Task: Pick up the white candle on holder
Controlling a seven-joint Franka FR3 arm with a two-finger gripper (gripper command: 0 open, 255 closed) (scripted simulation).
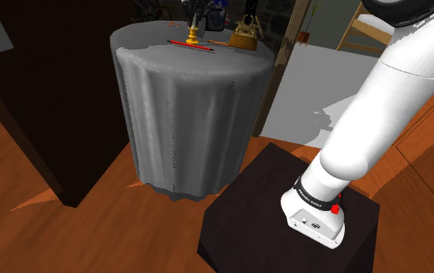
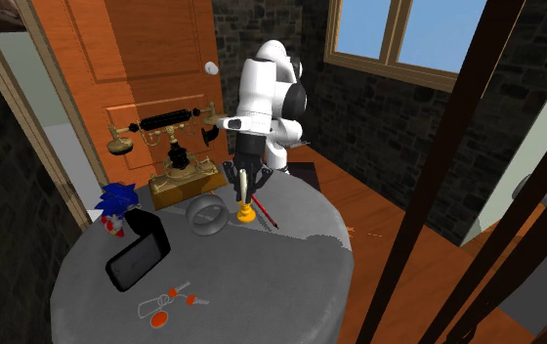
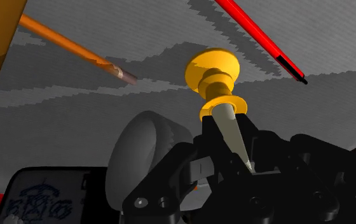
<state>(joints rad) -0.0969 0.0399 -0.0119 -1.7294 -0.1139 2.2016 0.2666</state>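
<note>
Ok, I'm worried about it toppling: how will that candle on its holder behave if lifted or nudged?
Likely tippy if nudged: the candle is tall and slim over a small round holder. Its smooth taper could slide in a grip. The holder looks rigid; whether it lifts with the candle or is left on the grey cloth is unclear.

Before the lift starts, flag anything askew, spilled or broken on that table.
Nothing stands out. The candle stands upright in its yellow holder. The red pen and orange pencil lie flat on the grey cloth, and the telephone sits level.
</note>
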